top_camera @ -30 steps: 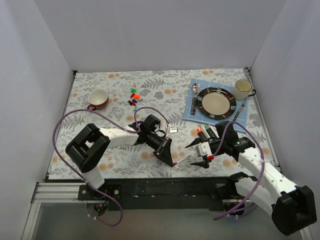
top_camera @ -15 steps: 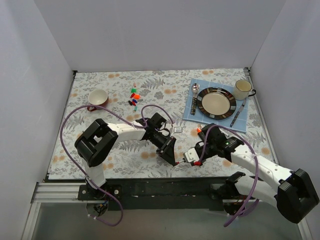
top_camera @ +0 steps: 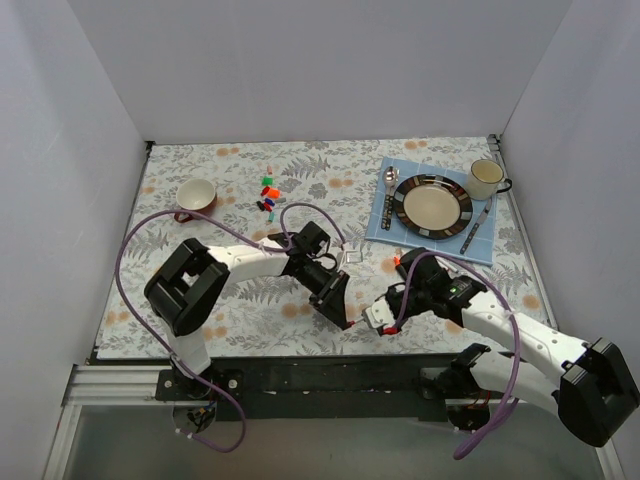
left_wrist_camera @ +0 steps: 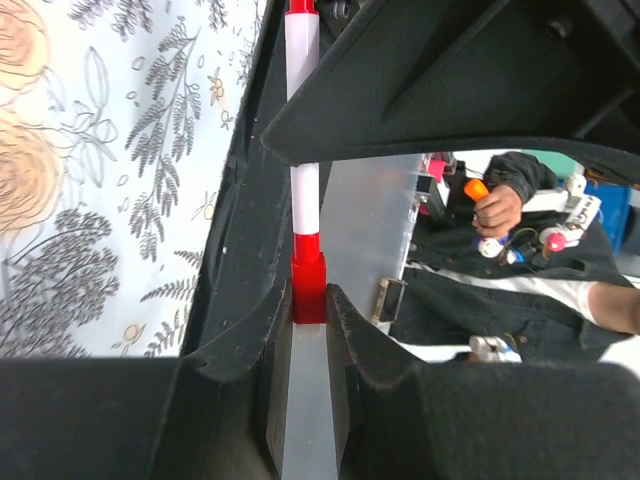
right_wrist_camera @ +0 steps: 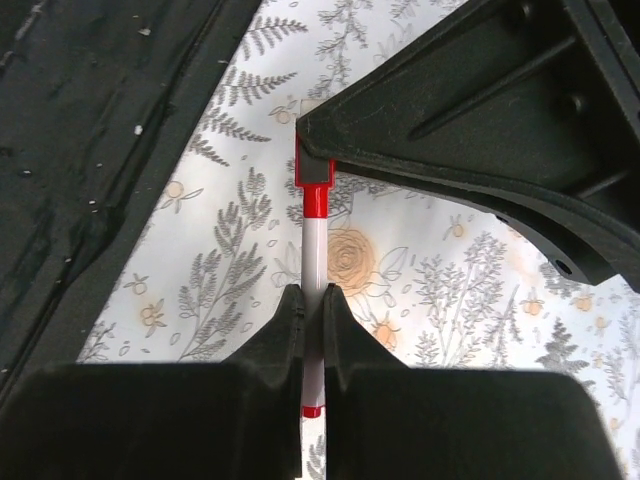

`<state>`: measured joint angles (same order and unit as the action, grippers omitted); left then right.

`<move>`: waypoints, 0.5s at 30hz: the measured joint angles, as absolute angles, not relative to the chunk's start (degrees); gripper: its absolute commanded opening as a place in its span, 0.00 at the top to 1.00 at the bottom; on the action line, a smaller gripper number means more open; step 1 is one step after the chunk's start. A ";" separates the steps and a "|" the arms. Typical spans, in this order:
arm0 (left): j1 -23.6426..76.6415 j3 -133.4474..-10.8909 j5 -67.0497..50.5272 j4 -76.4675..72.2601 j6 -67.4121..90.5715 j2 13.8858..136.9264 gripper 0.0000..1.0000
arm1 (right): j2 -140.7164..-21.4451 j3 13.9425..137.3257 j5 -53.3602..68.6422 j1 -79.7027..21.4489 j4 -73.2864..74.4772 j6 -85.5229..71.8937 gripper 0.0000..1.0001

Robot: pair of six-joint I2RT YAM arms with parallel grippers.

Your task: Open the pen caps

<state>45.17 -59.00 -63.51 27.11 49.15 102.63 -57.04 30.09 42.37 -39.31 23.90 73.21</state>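
Where the pen (right_wrist_camera: 314, 250) lies: between the two arms at the near edge of the desk (top_camera: 260, 175), reaching from one gripper to the other; it is held up in the air, clear of the desk.
Cap (left_wrist_camera: 308, 285): red and blocky, on the end of the pen towards the left arm, not yet off.
Left gripper (left_wrist_camera: 306, 305): nipped narrow on the cap, one finger on each side.
Right gripper (right_wrist_camera: 313, 298): closed on the white barrel partway along, apart from the cap; the pen's other red end sticks out behind its fingers.
Weight: likely very light, so carrying it should take no effort.
Stiffness: slim hard plastic, stiff along its length, but liable to lever out of a hold if pulled off-axis.
Surface: smooth and round, so the barrel may slide through the fingers; the cap's flatter-looking sides give the better purchase.
Fit: probably a friction fit that lets go suddenly.
Where to hold: cap in one gripper and barrel in the other, with the barrel hold close to the cap so the pull runs straight along the pen.
Loose caps (top_camera: 268, 193): a small coloured heap far back on the desk, well apart from this pen.
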 measured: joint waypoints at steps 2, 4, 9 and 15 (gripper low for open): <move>44.10 -58.96 -62.72 27.86 48.36 101.43 1.00 | -56.93 30.09 41.76 -39.40 22.33 72.93 0.99; 42.83 -58.59 -62.02 28.36 47.70 99.53 1.00 | -56.62 30.09 41.36 -39.40 20.69 72.64 0.99; 39.68 -57.52 -61.01 28.40 46.87 94.06 1.00 | -55.13 30.11 41.08 -38.72 15.92 72.40 0.99; 39.33 -57.47 -60.84 25.89 46.74 93.10 1.00 | -53.04 30.11 42.19 -36.10 16.05 72.51 0.99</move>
<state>39.33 -57.47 -60.84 25.89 46.74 93.10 -53.04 30.11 42.19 -36.10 16.05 72.51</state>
